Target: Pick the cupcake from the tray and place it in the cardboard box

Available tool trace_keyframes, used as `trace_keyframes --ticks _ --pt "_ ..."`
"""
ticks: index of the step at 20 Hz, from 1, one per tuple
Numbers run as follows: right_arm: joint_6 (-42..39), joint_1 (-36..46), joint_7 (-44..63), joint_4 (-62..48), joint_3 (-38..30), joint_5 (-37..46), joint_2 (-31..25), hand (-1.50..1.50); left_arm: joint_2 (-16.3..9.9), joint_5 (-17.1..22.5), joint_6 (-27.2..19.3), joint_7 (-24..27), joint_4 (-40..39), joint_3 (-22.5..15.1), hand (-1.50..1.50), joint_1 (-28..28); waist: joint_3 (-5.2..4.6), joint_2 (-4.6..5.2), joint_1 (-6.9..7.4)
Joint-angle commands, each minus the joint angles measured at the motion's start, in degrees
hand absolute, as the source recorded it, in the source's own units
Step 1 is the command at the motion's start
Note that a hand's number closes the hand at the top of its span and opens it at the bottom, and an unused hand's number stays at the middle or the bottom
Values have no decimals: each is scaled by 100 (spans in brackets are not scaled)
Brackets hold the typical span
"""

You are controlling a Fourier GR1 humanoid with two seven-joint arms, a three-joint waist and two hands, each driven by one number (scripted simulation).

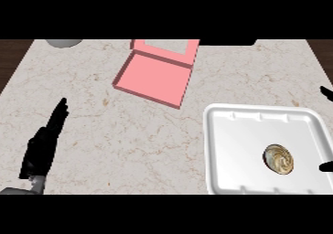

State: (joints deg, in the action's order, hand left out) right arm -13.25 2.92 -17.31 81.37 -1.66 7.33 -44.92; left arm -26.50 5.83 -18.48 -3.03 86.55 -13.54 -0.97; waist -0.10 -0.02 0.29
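A cupcake with a swirled beige top sits in the right half of a white tray at the lower right of the counter. An open pink box with its lid folded back lies at the top centre. My left hand rests open at the lower left, fingers straight and pointing up. Of my right hand only black fingertips show at the right edge, one just right of the cupcake, another higher up; they do not touch it.
A grey round object sits at the counter's top left edge. A dark shape lies along the top edge to the right of the box. Dark wood borders the marble counter on both sides.
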Motion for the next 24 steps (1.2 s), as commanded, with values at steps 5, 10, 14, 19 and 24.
trace_keyframes --ticks 5,10,14,19,24 --pt "-1271 103 1267 676 914 693 -727 -150 131 -163 -49 -63 -40 8 0 -85 1 2 -23" --pt "-1311 -281 1911 1337 998 1046 -275 -150 86 -221 114 -221 370 202 0 238 9 -7 -26" --pt "-1264 -272 2183 1276 875 1396 94 -150 270 -285 312 -375 -10 437 0 -340 10 1 -43" --pt "-1246 -338 2524 1404 1031 2058 511 -150 377 -498 407 -345 246 493 0 110 10 -1 -21" --pt "-1275 -590 2224 1222 824 2355 647 -150 579 -799 343 -573 823 418 0 417 12 -6 -22"
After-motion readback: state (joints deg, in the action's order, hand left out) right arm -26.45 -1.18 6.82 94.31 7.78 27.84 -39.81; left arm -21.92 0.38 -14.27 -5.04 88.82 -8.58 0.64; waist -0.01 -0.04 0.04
